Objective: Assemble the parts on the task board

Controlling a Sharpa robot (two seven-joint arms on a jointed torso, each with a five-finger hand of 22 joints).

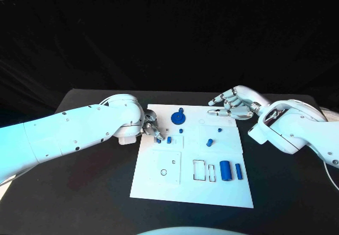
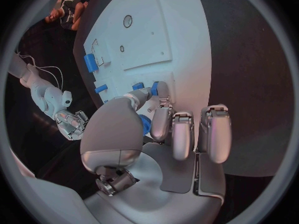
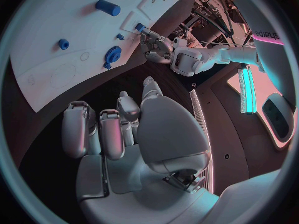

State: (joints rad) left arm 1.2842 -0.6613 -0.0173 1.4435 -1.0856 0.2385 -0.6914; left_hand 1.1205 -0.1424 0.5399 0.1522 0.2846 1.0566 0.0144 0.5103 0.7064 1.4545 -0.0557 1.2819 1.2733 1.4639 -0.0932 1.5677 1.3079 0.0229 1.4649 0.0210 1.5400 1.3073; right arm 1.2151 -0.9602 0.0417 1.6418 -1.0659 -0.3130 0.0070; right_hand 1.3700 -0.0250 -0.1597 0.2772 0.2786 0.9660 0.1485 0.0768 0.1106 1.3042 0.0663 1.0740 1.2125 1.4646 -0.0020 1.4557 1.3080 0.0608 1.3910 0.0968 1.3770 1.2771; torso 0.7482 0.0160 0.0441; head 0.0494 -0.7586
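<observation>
— Where's the peg (image 1: 169,140)?

— At the board's (image 1: 190,193) left edge, upright, pinched between my left hand's (image 1: 150,126) fingertips. The right hand (image 1: 231,104) hovers empty, fingers loosely apart, farther off.

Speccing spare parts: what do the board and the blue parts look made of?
Board: looks like matte white plastic, a flat sheet with cut outlines and little glare; painted metal can't be ruled out.
Blue parts: likely moulded or printed plastic, with uniform saturated colour and a soft sheen.
</observation>
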